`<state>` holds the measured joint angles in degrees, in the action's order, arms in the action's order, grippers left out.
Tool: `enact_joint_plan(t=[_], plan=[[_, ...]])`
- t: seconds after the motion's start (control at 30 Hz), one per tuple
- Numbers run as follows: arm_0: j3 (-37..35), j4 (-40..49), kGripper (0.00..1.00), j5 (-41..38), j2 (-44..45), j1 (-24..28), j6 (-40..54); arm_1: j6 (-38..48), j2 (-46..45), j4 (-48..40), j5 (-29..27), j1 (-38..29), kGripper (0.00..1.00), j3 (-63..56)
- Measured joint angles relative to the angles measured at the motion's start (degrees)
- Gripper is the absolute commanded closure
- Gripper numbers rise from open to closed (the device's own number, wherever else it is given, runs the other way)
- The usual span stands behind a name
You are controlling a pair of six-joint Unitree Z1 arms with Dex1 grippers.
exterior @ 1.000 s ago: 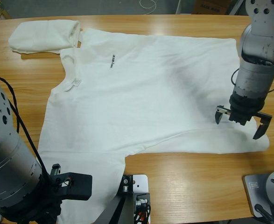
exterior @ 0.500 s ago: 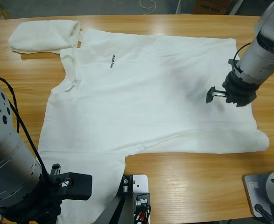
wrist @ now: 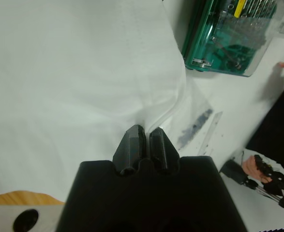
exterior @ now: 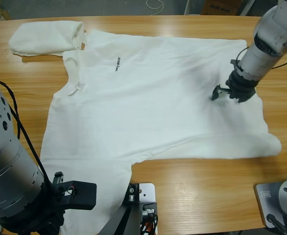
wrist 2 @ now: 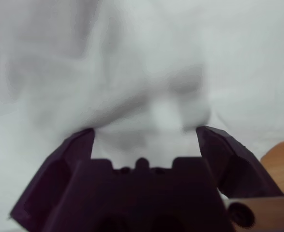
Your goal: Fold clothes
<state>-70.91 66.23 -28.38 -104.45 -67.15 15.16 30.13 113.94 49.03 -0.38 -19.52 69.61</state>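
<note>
The right gripper (exterior: 230, 93), two black jaws spread apart on a silver-grey arm, is pressed down on the right part of a large plain white cotton T-shirt (exterior: 153, 107). In the right wrist view the right gripper (wrist 2: 145, 137) has rumpled white cloth between its parted jaws, not pinched. The left gripper (wrist: 145, 140) has its jaws closed together, tips at a fold of white fabric; whether cloth is actually caught between them cannot be made out.

The T-shirt lies spread flat across a long wooden table (exterior: 207, 186), collar to the left, small black lettering (exterior: 118, 64) on its chest, its lower right corner (exterior: 273, 146) bunched near the table's near right side. A second white T-shirt (exterior: 45, 37), folded, sits at the far left, just touching the spread one.

The left arm's bulky silver elbow (exterior: 9, 181) fills the near left corner, hiding the shirt's edge there. In the left wrist view a green clear-lidded tool case (wrist: 229, 36) lies beside the cloth, and a person's hand (wrist: 258, 166) shows at the right edge.
</note>
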Motion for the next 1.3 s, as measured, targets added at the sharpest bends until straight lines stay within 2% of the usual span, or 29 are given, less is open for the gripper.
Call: enact_joint_plan(t=[0.37, 0.7, 0.87, 1.0, 1.13, 1.2, 1.3], plan=[[0.0, 0.0, 1.000, 0.1, 0.0, 0.0, 0.0, -3.9, 6.3, 4.7, 0.0, 2.3, 0.138, 11.7], [0.0, 0.0, 1.000, 0.2, 0.0, 0.0, 0.0, -11.0, 10.6, 6.5, 0.9, 5.2, 0.139, 21.6], [0.0, 0.0, 1.000, 0.2, 0.0, 0.0, -0.1, -12.8, 14.1, 9.3, 1.7, 6.2, 0.022, 28.1], [0.0, 0.0, 1.000, 0.5, 0.0, 0.0, -0.3, -13.6, 14.1, 13.4, -0.1, 6.5, 0.018, 32.5], [0.0, -0.3, 1.000, 1.4, 0.0, 0.0, -0.3, -12.5, 8.5, 14.7, -2.1, 4.0, 0.047, 30.9], [0.0, -0.5, 1.000, 1.7, 0.0, 0.2, -0.3, -10.8, 4.0, 13.8, -2.0, 2.4, 0.049, 25.7], [0.0, -0.7, 1.000, 2.0, 0.0, 0.4, -0.3, -8.9, -1.4, 7.7, 0.3, 1.5, 0.046, 13.5]])
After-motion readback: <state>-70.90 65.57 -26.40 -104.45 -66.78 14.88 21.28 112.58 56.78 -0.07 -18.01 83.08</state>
